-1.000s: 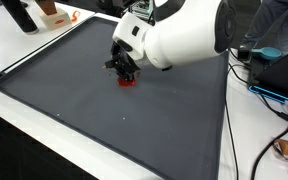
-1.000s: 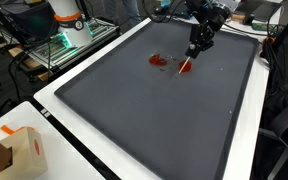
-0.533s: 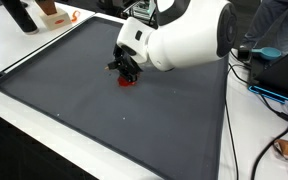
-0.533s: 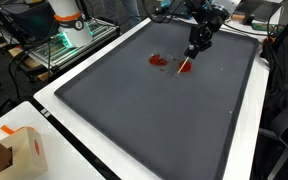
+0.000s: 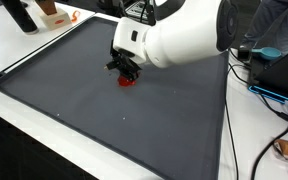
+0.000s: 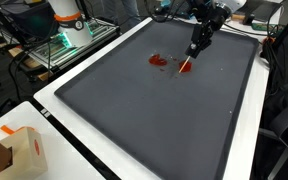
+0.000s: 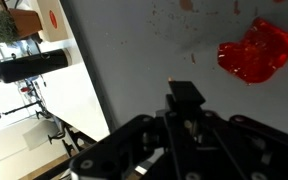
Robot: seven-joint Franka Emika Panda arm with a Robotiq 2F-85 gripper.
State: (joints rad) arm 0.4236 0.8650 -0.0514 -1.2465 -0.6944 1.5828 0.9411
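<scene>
Toward the far side of the mat: a pale orange stick [image 6: 186,66] slants over the dark mat [image 6: 134,115], its upper end in the jaws, its lower end pointing near-left
Jaws: they point down over the stick's upper end, clenched on it
Red patch: a flat red patch [image 6: 159,60] lies on the mat just left of the stick, apart from the jaws; the wrist view shows it [image 7: 256,52] at upper right, well clear of the black fingers [image 7: 184,97] at lower middle
Arm: the white arm [image 5: 184,35] leans in over the mat's far side and hides most of the jaws in that exterior view
Mat: dark grey, it covers most of the white desk [image 6: 46,112]; faint reddish specks show on it in the wrist view
Near left corner: a cardboard box [image 6: 14,150] stands on the desk, well apart from the stick
Right edge: cables [image 5: 269,95] lie on the desk beside the mat
</scene>
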